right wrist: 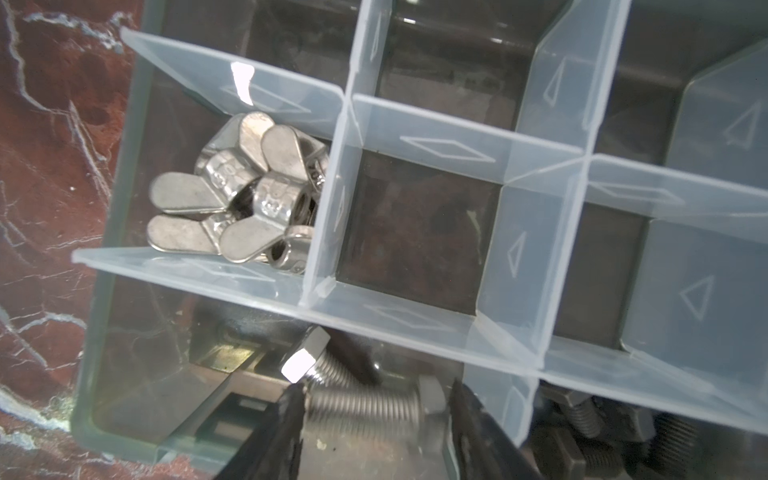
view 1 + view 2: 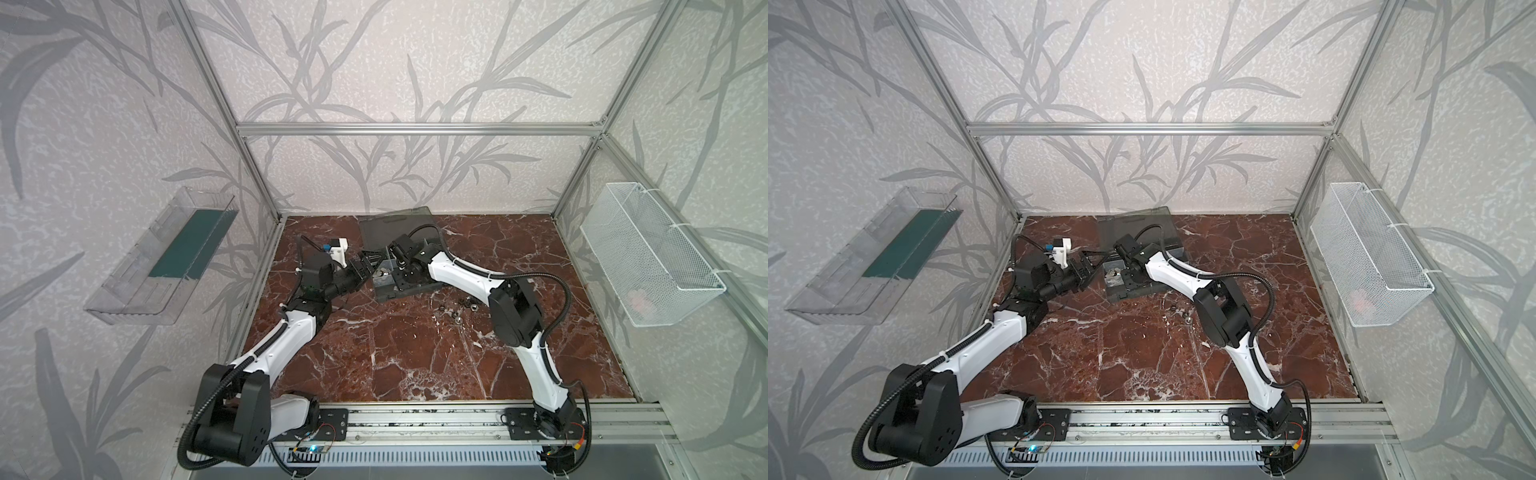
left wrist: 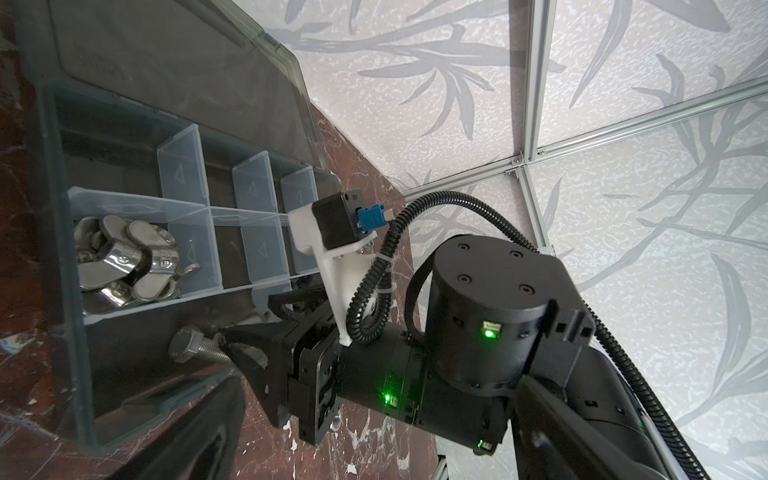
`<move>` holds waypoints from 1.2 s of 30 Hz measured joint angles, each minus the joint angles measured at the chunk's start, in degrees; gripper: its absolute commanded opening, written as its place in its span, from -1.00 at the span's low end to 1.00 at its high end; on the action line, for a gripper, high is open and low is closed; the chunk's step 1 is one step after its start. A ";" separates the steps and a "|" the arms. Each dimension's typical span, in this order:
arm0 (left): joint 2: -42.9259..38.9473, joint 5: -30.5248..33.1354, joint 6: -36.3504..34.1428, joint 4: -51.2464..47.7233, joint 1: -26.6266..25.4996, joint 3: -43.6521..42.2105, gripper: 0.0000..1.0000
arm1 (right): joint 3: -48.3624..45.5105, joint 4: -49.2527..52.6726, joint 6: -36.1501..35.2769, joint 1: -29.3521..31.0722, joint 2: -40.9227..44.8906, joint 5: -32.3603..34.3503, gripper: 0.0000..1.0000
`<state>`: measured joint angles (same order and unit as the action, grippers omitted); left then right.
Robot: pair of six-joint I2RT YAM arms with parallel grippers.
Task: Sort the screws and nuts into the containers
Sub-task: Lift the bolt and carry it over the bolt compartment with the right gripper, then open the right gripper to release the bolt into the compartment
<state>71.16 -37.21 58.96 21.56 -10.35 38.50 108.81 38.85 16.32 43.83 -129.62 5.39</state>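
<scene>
between the tips of the right gripper point(image 1: 376, 395), low in the corner bin point(image 1: 137, 365), a bolt point(image 1: 361, 405) lies end to end, gripped or freed i can't tell; best spread wider, then lift straight up clear of the divider point(image 1: 415, 328); left gripper point(image 2: 369, 266) gapes wide close beside.

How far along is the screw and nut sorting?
Done: wing nuts share one compartment. In hand: a bolt between the fingers of the right claw, in the corner compartment; held or released, unclear. Remaining: several nuts loose on the table.
</scene>
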 measured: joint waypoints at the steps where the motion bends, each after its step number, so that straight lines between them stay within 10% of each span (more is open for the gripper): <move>1: 0.00 0.00 0.02 0.11 0.00 0.00 0.99 | 0.00 0.00 0.00 0.00 -0.15 0.00 0.21; 23: 0.00 -0.20 0.00 0.35 0.02 0.00 0.99 | -0.61 -0.74 -0.04 -0.02 -0.17 -0.44 0.31; 36: -0.59 0.22 -3.69 -1.42 -2.99 0.00 0.99 | -13.03 -5.29 0.04 -2.38 13.99 -0.50 0.34</move>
<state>70.57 -36.99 55.27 20.14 -13.34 38.50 95.79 33.56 16.36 41.45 -115.63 4.89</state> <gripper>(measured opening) 0.994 0.669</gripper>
